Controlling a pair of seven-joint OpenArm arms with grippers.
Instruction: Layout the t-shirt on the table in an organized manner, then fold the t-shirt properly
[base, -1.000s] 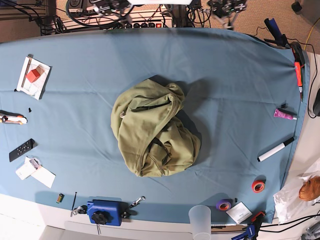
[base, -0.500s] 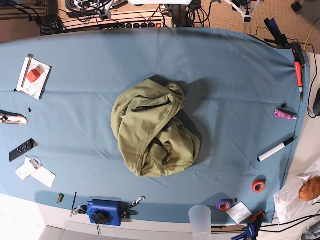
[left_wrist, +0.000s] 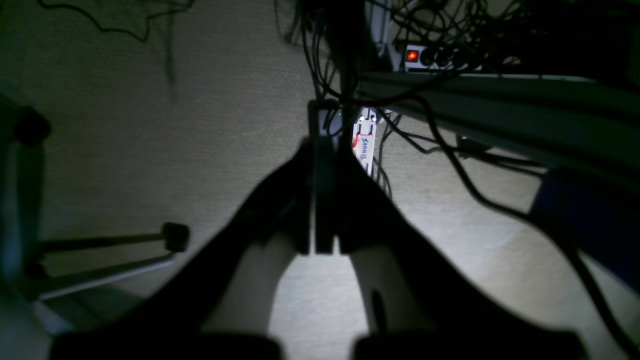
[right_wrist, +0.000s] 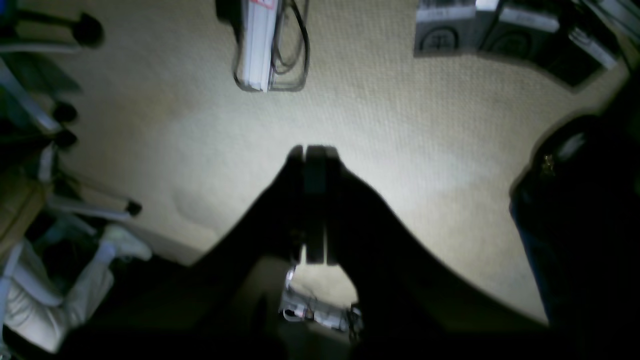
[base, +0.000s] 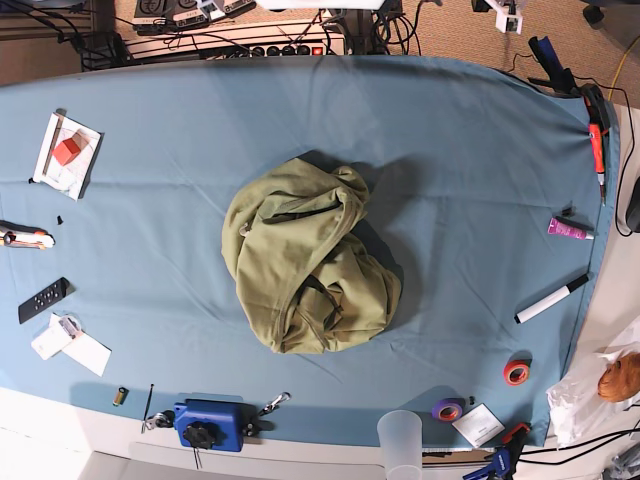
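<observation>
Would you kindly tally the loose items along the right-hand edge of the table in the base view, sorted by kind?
Tape rolls: 2, an orange one and a purple one
Markers: 1, white with a black cap
Tubes: 1, pink
Orange-handled tools: 1
Total: 5

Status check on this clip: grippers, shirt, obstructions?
Left gripper shut, empty, over carpet. Right gripper shut, empty, off-table too. T-shirt bunched mid-table, untouched. Nothing on the shirt; clutter only at edges.
</observation>
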